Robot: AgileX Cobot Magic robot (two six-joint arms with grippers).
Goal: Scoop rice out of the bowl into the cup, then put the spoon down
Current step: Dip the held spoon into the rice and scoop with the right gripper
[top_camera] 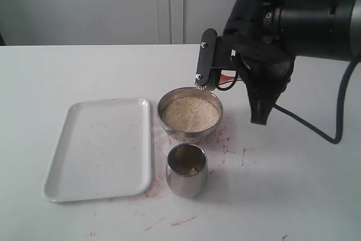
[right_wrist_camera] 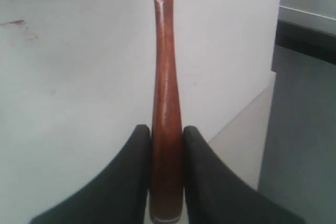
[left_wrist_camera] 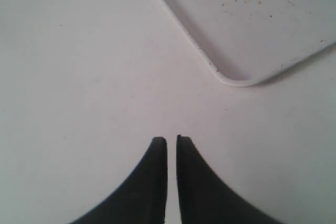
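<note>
Between the black fingers of your right end effector [right_wrist_camera: 167, 129] the spoon [right_wrist_camera: 165, 66] is pinched low on its slim handle, close to the butt end. The shaft runs straight out along the fingers' line, and its head lies beyond what the wrist view shows. That long lever is, I judge, your main concern: a small wrist roll swings the head widely, so keep the pinch firm and rotate slowly. From the exterior view the arm hangs over the far rim of the bowl [top_camera: 189, 135], which holds a flat layer of rice [top_camera: 190, 113] well below its rim. The step in hand looks like the dip. Lower the head into the grains at a shallow angle, push across rather than down, and level it before lifting so the load does not slide off. The cup [top_camera: 186, 170] stands just beside the bowl on the near side, so the carry is short. Centre the head over its narrow mouth before tipping. I cannot tell whether any grains are in it yet. Your left end effector [left_wrist_camera: 171, 140] has its fingers nearly pressed together on nothing, over the bare table [left_wrist_camera: 79, 77] near a corner of the white tray [left_wrist_camera: 252, 24], well clear of the work.
</note>
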